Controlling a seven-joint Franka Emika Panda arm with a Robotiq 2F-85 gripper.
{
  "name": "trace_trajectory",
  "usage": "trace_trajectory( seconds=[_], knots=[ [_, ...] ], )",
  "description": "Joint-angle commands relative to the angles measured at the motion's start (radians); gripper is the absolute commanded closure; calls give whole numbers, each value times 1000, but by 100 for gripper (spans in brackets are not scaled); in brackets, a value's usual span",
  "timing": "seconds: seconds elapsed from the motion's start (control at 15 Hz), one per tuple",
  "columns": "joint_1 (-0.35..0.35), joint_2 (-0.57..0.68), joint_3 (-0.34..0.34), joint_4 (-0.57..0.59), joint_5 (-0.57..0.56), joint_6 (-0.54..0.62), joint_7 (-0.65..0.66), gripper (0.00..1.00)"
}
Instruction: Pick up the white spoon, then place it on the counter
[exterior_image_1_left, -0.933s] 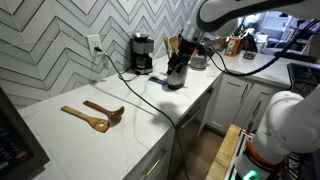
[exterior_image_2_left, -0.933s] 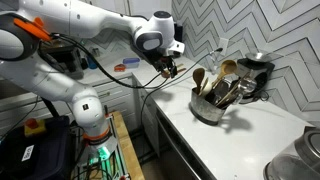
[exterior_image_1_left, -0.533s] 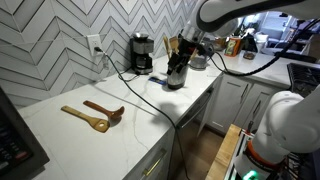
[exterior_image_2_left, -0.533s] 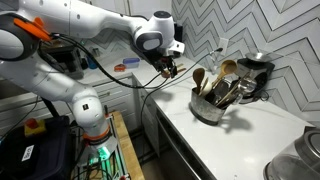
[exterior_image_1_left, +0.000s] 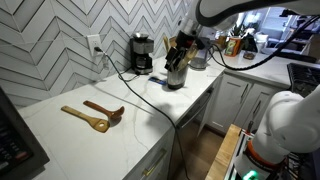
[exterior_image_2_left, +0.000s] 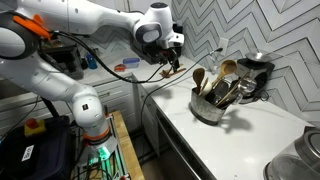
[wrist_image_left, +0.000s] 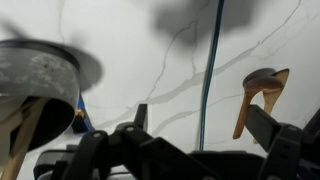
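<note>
My gripper (exterior_image_1_left: 184, 46) (exterior_image_2_left: 172, 63) hangs above the counter (exterior_image_1_left: 150, 125) (exterior_image_2_left: 235, 140), up and beside a grey utensil pot (exterior_image_1_left: 176, 75) (exterior_image_2_left: 208, 108) holding several tan wooden utensils. In the wrist view the gripper (wrist_image_left: 200, 115) is open and empty, with bare veined counter (wrist_image_left: 130, 50) between its fingers. A slim pale shape (exterior_image_2_left: 219, 47) rises above the pot's utensils; I cannot tell whether it is the white spoon. The pot's rim (wrist_image_left: 40, 70) shows at the left of the wrist view.
Two brown wooden spoons (exterior_image_1_left: 95, 115) (wrist_image_left: 262, 92) lie on the counter away from the pot. A black coffee maker (exterior_image_1_left: 142, 52) (exterior_image_2_left: 255, 72) stands by the tiled wall. A dark cable (wrist_image_left: 210, 60) runs across the counter. The counter's front edge (exterior_image_1_left: 190, 105) is near the pot.
The gripper has risen slightly above the pot, still open. The utensils and spoons have not moved.
</note>
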Motion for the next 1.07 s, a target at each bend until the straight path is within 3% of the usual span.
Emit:
trace_trajectory(
  seconds=[0.0, 0.33, 0.67, 0.73, 0.8, 1.0],
  knots=[
    [-24, 36, 64, 136, -136, -69, -1, 0],
    [-40, 159, 67, 340, -328, -212, -101, 0],
    [-78, 300, 41, 501, -509, -268, -262, 0],
    [-83, 318, 28, 513, -518, -231, -283, 0],
    [-72, 259, 41, 451, -475, -226, -227, 0],
    [-84, 311, 29, 502, -497, -226, -266, 0]
  ],
)
